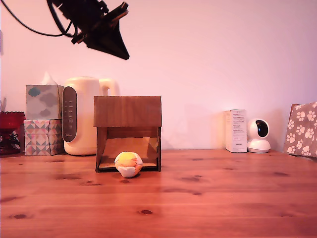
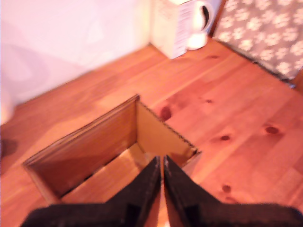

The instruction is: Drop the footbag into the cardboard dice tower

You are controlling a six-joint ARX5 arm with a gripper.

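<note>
Footbag lower centre, at cardboard dice tower mouth; looks soft, light; pinch across middle; jaws clenched, empty.

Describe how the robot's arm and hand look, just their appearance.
The arm is black and angular, silhouetted against the pale wall, with a thin black cable curving off toward the exterior view's left. The hand is matte black too, its two fingers tapering like wedges to narrow tips. No markings or labels show in either view.
</note>
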